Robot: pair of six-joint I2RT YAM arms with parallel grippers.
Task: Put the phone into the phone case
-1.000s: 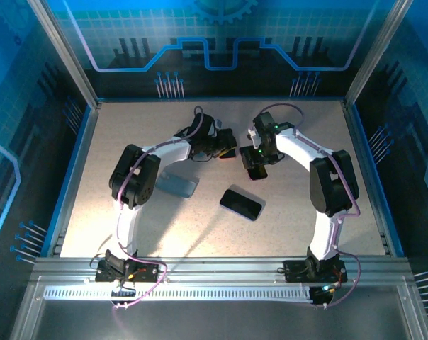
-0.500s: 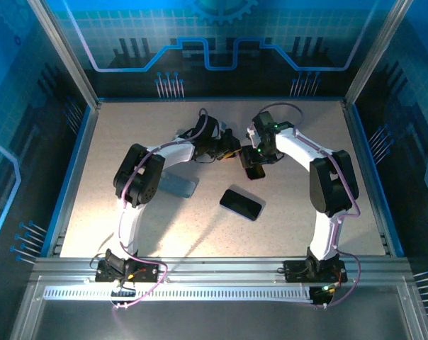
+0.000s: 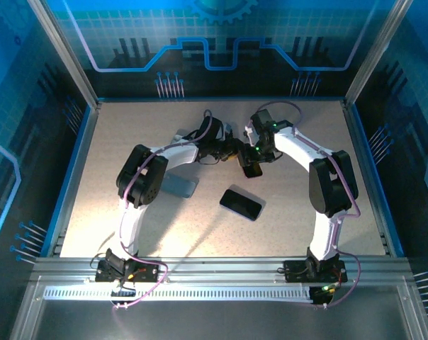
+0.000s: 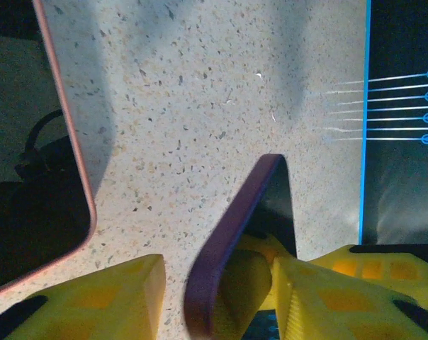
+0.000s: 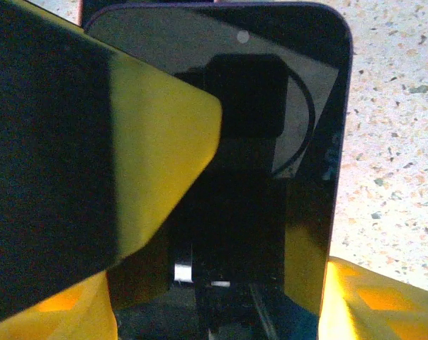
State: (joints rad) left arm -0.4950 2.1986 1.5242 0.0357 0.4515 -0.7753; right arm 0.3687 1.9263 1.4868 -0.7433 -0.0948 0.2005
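My right gripper [image 3: 253, 164] is shut on a phone [image 5: 285, 106] with a dark screen and a thick purple rim [image 4: 232, 227], held above the table's far middle. The yellow fingers [image 5: 150, 156] press on its two sides. My left gripper [image 3: 237, 152] meets it from the left. Its jaws [image 4: 217, 301] straddle the purple edge, with a gap left on one side, so it is open. A grey-blue phone case [image 3: 178, 185] lies flat on the table beside the left arm. I cannot tell whether the purple rim is a case.
A second black phone [image 3: 241, 204] lies flat in the middle of the table, nearer than both grippers. A dark slab with a pink rim [image 4: 79, 177] lies to the left in the left wrist view. Blue walls [image 3: 72, 163] enclose the speckled table [image 3: 306, 127].
My left gripper has slid right to the held phone, and its jaws have narrowed round the purple edge. The right gripper has moved the phone slightly to the left.
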